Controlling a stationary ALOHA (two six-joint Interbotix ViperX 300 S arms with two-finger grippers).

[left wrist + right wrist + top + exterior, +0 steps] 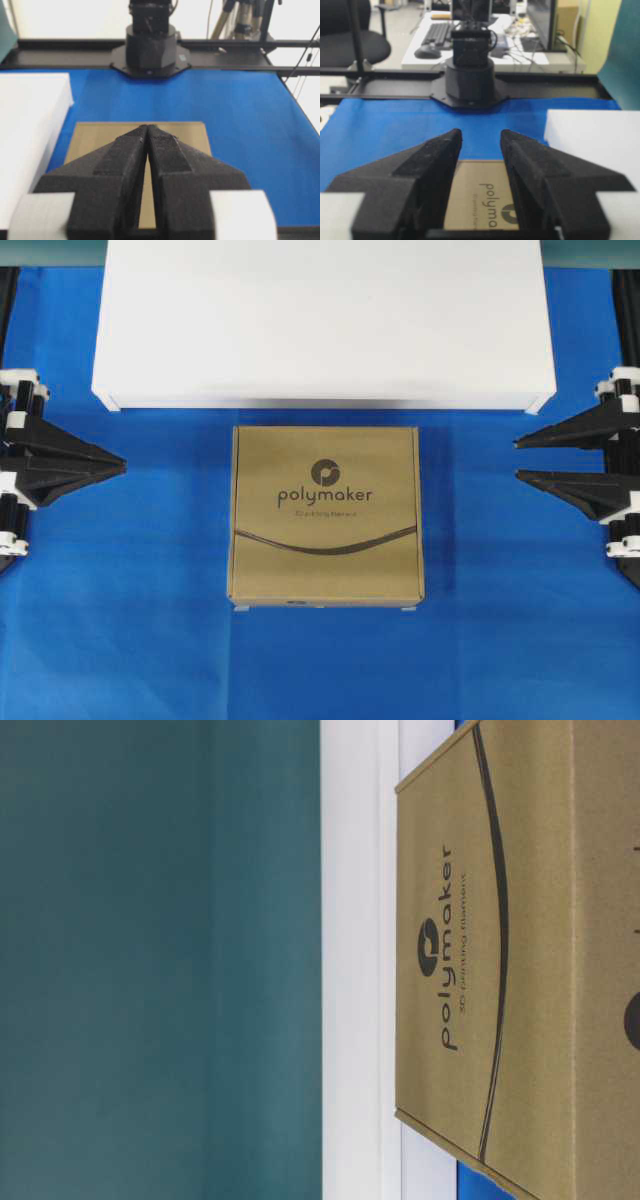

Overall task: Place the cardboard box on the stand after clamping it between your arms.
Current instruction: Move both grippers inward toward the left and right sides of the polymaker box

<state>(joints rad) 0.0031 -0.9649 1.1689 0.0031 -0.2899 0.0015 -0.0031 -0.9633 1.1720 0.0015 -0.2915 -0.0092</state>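
Nothing done yet. The cardboard box [326, 515] lies mid-cloth, just before the stand [320, 320]. Left gripper [122, 466] is pressed together; right gripper [518, 459] is parted, empty. Clamping, lifting, placing remain.

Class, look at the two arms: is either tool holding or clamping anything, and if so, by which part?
Nothing is held. The cardboard box lies on the blue mat, with the left tool and right tool both apart from its sides.

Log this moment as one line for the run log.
box: on blue cloth, before stand | left gripper: shut, clear of box | right gripper: open, clear of box | clamp: not yet
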